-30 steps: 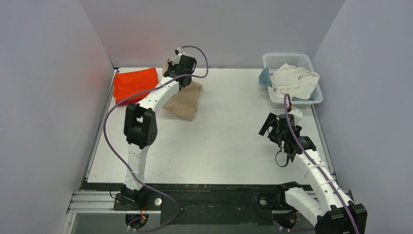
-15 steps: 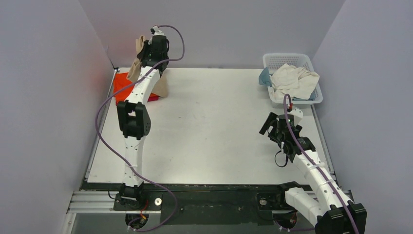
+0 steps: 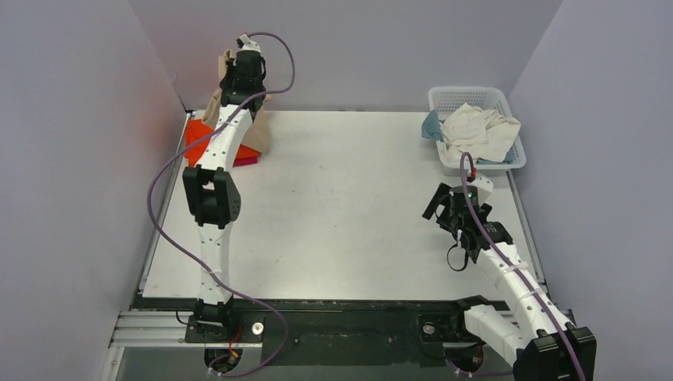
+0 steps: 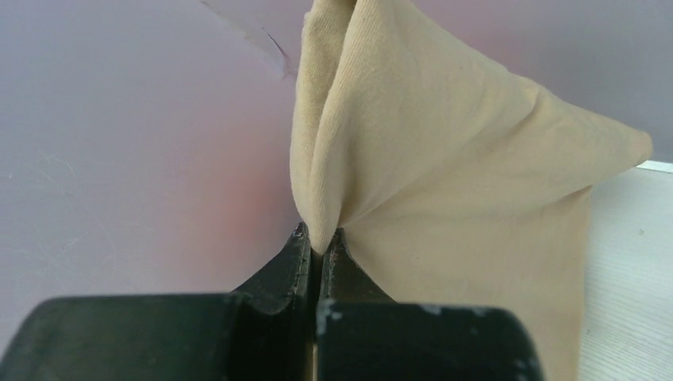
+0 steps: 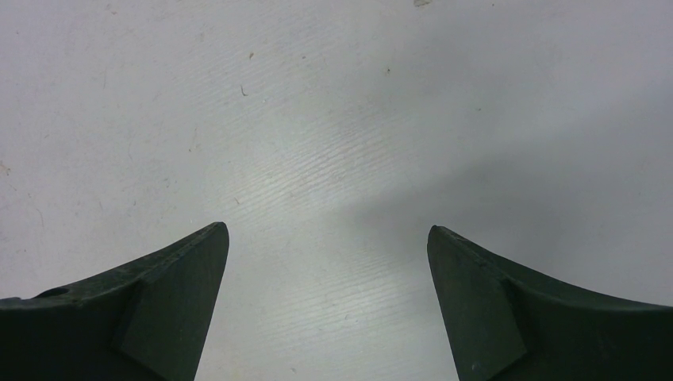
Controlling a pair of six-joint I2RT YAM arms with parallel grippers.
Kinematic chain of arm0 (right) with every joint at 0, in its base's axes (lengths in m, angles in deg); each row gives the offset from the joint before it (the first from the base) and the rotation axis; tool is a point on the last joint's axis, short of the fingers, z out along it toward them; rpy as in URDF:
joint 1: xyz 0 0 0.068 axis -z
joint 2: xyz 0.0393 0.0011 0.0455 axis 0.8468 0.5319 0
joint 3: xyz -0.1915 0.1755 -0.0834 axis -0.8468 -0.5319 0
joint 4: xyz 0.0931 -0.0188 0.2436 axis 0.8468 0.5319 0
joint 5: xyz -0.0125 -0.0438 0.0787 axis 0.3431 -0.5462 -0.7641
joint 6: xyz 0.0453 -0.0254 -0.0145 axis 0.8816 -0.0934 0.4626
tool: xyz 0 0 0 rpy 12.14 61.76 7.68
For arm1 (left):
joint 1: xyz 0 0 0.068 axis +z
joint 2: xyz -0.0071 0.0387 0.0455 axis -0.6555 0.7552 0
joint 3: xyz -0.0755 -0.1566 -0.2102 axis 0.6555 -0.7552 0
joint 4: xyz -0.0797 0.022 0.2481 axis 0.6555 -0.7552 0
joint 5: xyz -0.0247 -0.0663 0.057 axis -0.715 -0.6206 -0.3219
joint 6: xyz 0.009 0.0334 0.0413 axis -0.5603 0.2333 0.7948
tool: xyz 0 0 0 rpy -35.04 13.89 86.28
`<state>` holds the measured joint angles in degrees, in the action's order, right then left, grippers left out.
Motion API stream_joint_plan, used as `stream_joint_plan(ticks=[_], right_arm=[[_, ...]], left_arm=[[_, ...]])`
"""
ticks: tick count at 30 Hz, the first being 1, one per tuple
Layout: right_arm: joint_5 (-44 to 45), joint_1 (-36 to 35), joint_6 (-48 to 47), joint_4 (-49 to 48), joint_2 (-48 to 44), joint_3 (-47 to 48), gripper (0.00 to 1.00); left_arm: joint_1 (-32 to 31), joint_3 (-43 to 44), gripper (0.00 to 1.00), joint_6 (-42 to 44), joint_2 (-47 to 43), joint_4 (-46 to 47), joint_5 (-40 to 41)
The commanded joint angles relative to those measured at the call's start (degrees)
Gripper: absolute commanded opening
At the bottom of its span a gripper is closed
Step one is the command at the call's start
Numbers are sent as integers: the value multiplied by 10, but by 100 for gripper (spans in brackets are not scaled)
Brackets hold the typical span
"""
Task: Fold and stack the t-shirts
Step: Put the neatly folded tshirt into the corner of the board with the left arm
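Observation:
My left gripper (image 3: pixel 230 73) is raised at the far left corner, shut on the folded tan-beige t-shirt (image 3: pixel 261 131), which hangs from it over the orange t-shirt (image 3: pixel 195 136). In the left wrist view the jaws (image 4: pixel 319 242) pinch a fold of the tan cloth (image 4: pixel 444 159). A strip of dark red t-shirt (image 3: pixel 246 161) shows under the orange one. A cream-white t-shirt (image 3: pixel 480 131) and a blue one (image 3: pixel 431 127) lie in the basket. My right gripper (image 3: pixel 443 208) is open and empty over bare table at the right; it also shows in the right wrist view (image 5: pixel 328 238).
The white lattice basket (image 3: pixel 508 99) stands at the far right corner. Grey walls enclose the table (image 3: pixel 349 206) on the left, back and right; the left gripper is close to the back wall.
My left gripper has lifted the tan t-shirt off the table and carried it left and back, over the orange t-shirt. The right arm has not moved.

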<state>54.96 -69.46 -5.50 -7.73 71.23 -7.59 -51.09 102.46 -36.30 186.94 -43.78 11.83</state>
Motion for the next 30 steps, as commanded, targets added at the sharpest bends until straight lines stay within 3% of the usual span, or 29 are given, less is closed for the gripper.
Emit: stream_joint_plan(ticks=[1,11,24,29,30], right_arm=[[20,3,4,-6,8,2,91],[30,3,3,-1,19,6,91],[52,2,7,24,52,29,90],[53,-2,13,30,60,42,90],[54,-3,15,30,61,43,90]], left_arm=[[13,26,0,-15,-64,13,-11],[52,-20,0,-50,-85,-39,-130],[163,-22,0,-23,-14,4,-267],[194,-17,0,-28,30,24,-275],[197,-13,4,-31,34,25,-271]])
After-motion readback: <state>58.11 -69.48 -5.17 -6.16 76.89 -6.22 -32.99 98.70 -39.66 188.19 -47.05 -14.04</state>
